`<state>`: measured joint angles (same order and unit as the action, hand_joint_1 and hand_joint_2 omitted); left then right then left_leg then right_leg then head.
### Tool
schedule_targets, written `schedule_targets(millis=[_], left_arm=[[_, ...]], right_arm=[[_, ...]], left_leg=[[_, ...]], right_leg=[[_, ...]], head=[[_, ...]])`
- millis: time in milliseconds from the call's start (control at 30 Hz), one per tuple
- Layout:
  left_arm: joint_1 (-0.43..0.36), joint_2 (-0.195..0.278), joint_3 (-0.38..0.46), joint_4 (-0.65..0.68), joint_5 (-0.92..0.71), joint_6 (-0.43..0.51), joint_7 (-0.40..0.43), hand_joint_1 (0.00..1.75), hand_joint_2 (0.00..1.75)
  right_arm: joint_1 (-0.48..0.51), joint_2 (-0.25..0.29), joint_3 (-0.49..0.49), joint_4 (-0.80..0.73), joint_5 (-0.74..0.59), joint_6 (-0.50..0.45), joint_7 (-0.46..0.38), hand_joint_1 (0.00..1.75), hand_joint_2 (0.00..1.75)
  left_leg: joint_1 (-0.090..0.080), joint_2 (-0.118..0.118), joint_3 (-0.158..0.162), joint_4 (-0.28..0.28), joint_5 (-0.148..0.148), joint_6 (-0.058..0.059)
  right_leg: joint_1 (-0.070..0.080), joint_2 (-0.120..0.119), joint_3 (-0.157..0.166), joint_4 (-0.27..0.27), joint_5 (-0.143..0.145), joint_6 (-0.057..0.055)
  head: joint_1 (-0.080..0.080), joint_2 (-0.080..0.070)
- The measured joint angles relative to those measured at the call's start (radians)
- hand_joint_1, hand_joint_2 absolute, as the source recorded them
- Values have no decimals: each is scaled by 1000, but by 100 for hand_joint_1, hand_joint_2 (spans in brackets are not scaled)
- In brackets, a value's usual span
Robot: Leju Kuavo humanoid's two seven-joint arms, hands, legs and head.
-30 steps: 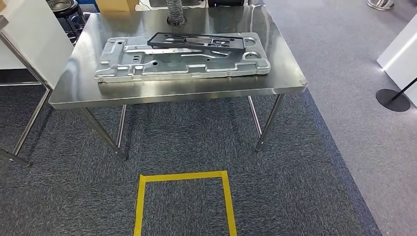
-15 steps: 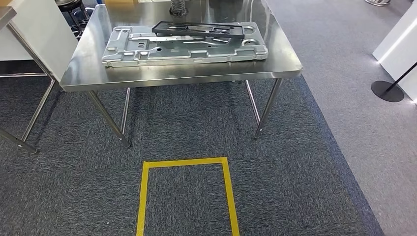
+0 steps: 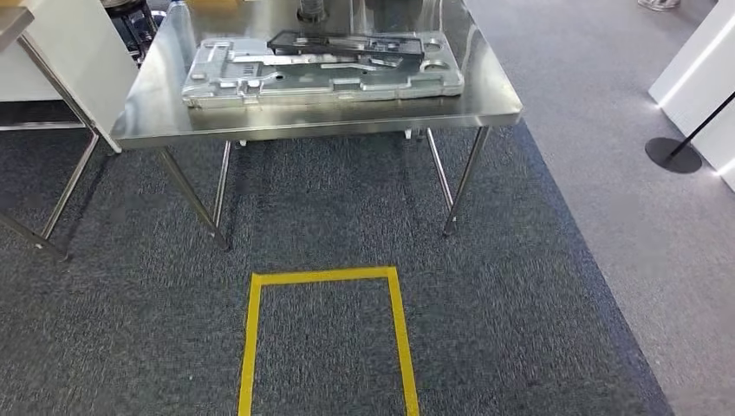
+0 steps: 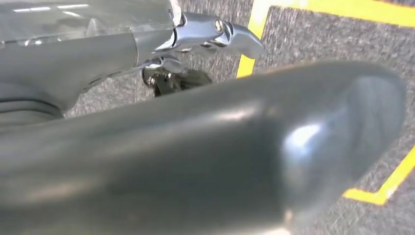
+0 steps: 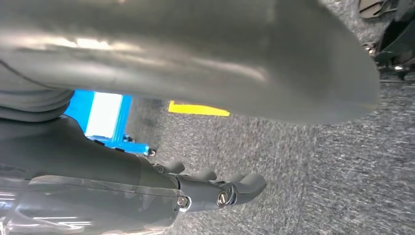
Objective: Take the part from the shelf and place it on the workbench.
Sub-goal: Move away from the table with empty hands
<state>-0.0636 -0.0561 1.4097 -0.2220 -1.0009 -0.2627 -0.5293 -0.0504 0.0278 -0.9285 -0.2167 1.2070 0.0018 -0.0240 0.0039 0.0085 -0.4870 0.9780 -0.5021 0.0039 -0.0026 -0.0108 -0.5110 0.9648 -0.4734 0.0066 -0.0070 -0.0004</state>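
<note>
The left robot hand [image 4: 205, 147] hangs over the carpet [image 3: 520, 329] and holds nothing; how far its fingers are apart I cannot tell. The right robot hand [image 5: 205, 193] is also empty, its fingers lying straight and close together. The black part [image 3: 347, 43] lies on the grey panel [image 3: 321, 74] on the steel counter [image 3: 485, 95], so I judge the placing done. A good finish is to keep both arms low and steps even around the yellow tape [image 3: 325, 276]
</note>
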Motion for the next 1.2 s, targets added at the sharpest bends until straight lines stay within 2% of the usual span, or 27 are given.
schedule_targets(millis=[67, 100, 133, 200, 233, 267, 300, 333, 367, 433, 467, 500, 633, 767, 867, 1000, 1200], left_arm=[[0, -1, 0, 0, 0, 0, 0, 0, 0], [0, -1, 0, 0, 0, 0, 1, 0, 0], [0, -1, 0, 0, 0, 0, 1, 0, 0], [0, -2, 0, 0, 0, 0, 3, 0, 0], [0, -2, 0, 0, 0, 1, 5, 0, 0], [0, -2, 0, 0, 0, 2, 10, 0, 0], [1, -2, 0, 0, 0, 4, 17, 0, 0], [1, -2, 0, 0, 1, 8, 24, 0, 0], [0, -2, 0, 0, 2, 12, 33, 0, 0], [-1, -2, 0, 0, 5, 19, 46, 0, 87], [-1, -2, 1, 0, 7, 21, 50, 0, 131], [-2, -1, 1, 0, 8, 21, 53, 0, 175], [-3, 1, 1, 0, 9, 28, 62, 0, 175], [-4, 0, 1, 0, -4, 72, 86, 0, 175], [0, 1, -19, 0, 5, 94, 120, 0, 175], [10, 2, -89, 0, 60, 104, 154, 0, 0], [27, 7, -208, -6, 158, 121, 194, 0, 0]], right_arm=[[0, -1, -3, 0, 0, 0, 0, 0, 0], [0, -1, -3, 0, 0, 0, 0, 0, 44], [0, -2, -4, 0, -1, 0, 0, 0, 87], [1, -2, -6, 1, -6, 1, 0, 0, 175], [1, -2, -9, 1, -12, 4, 2, 0, 131], [2, -2, -13, 2, -19, 8, 5, 0, 131], [3, -2, -19, 2, -29, 12, 10, 0, 131], [3, -2, -25, 2, -39, 16, 17, 0, 131], [3, -2, -33, 2, -48, 19, 25, 0, 175], [1, -2, -47, 2, -60, 20, 41, 0, 175], [0, -2, -53, 2, -62, 19, 45, 0, 175], [0, -2, -58, 2, -64, 19, 49, 0, 175], [0, -2, -72, 2, -66, 17, 60, 0, 0], [-2, -2, -85, 2, -72, 24, 38, 0, 175], [-1, -2, -81, 2, -95, 33, 40, 0, 175], [5, -2, -43, 1, -161, 35, 43, 0, 0], [19, -4, 37, -7, -269, 33, 43, 0, 0]], left_leg=[[3, 0, -6, -7, 4, 13], [5, 1, -9, -10, 9, 20], [6, 1, -13, -12, 14, 27], [4, 3, -22, -12, 20, 35], [2, 3, -26, -11, 22, 36], [0, 3, -29, -10, 23, 36], [-1, 2, -30, -8, 24, 36], [-3, 2, -30, -7, 24, 36], [-4, 1, -29, -5, 24, 35], [-8, 1, -30, -1, 23, 29], [-10, 2, -33, 1, 23, 26], [-12, 2, -35, 3, 22, 24], [-11, 2, -38, 4, 24, 21], [-9, 2, -38, 1, 28, 13], [-9, 2, -38, 0, 29, 11], [-9, 2, -39, 0, 30, 9], [-9, 2, -39, 1, 30, 10]], right_leg=[[1, 1, -4, 5, -1, 12], [0, 2, -13, 22, -15, 17], [-1, 3, -31, 62, -42, 21], [-5, 5, -93, 197, -117, 27], [-6, 6, -123, 265, -145, 30], [-7, 6, -139, 303, -153, 30], [-8, 6, -136, 302, -140, 30], [-8, 6, -112, 256, -109, 27], [-8, 6, -74, 181, -69, 22], [-3, 5, -11, 48, -20, 12], [-1, 5, 2, 15, -12, 9], [-1, 5, 4, 5, -12, 8], [1, 6, 0, 3, -8, 7], [3, 6, -2, 5, -8, 1], [3, 6, -3, 7, -8, -1], [3, 6, -4, 8, -7, -1], [2, 6, -4, 8, -7, 0]], head=[[-1, 0], [2, 0], [4, 0], [9, 0], [9, 0], [9, 0], [9, 0], [9, 0], [10, 0], [9, 0], [9, 0], [8, 0], [7, 0], [7, 0], [7, 0], [7, 0], [8, 0]])
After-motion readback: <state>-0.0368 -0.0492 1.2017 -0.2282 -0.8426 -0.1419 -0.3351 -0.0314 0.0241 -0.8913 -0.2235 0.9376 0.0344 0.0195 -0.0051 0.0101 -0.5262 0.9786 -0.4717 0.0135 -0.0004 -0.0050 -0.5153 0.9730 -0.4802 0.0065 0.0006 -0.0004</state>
